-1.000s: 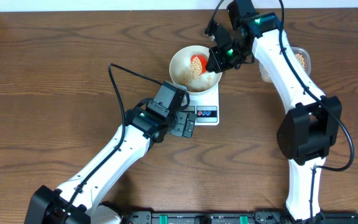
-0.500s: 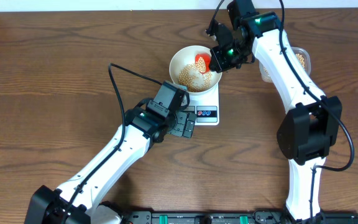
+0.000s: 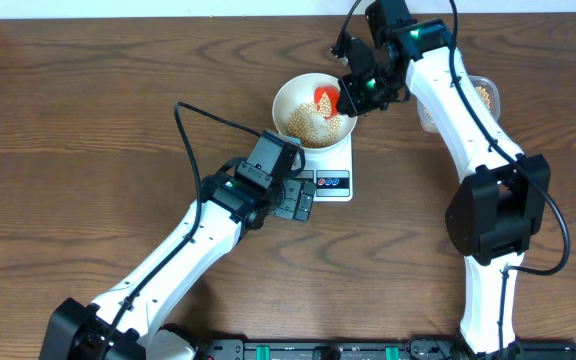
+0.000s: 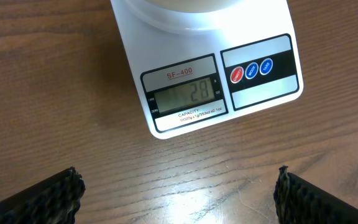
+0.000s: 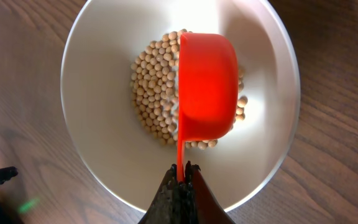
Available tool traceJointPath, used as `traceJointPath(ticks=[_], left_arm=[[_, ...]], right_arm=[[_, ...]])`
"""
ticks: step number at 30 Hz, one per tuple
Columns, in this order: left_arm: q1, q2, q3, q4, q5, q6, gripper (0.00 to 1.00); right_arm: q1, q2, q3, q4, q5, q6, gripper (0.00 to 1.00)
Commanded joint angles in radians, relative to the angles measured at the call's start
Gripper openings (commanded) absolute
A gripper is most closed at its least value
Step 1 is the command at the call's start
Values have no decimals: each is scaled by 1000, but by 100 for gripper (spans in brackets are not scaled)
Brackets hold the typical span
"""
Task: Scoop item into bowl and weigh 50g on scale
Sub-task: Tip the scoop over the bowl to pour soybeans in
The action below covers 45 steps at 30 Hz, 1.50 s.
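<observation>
Right gripper (image 5: 180,179) jaws pinched on red scoop (image 5: 207,87) handle, scoop on edge over beans (image 5: 151,93) in bowl (image 5: 98,149). Left gripper (image 4: 178,183) jaws spread wide, holding nothing, near scale (image 4: 185,93).

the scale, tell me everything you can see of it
The scale is a small white rectangular slab, plastic by its look, lying flat on the wooden table. Its front panel has a grey display reading 28 under the label SF-400, and beside it a dark strip with three round buttons, one red and two blue. The white bowl stands on its far part. Nothing else touches it.
</observation>
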Motion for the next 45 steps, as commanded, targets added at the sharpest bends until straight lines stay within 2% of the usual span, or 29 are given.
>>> traceJointPath(ticks=[1,26,36,43,45], left_arm=[[3,-8,-8,1,-13,6,100],[3,-8,-8,1,-13,6,100],[3,-8,-8,1,-13,6,100],[3,-8,-8,1,-13,6,100],[3,-8,-8,1,-13,6,100]], right_arm=[[8,-26,29,-2,-5,5,1],[15,-76,33,-2,14,-18,1],[86,-116,33,-2,179,-18,1],[87,-116,33,-2,172,-18,1],[82,-116,33,-2,115,-18,1]])
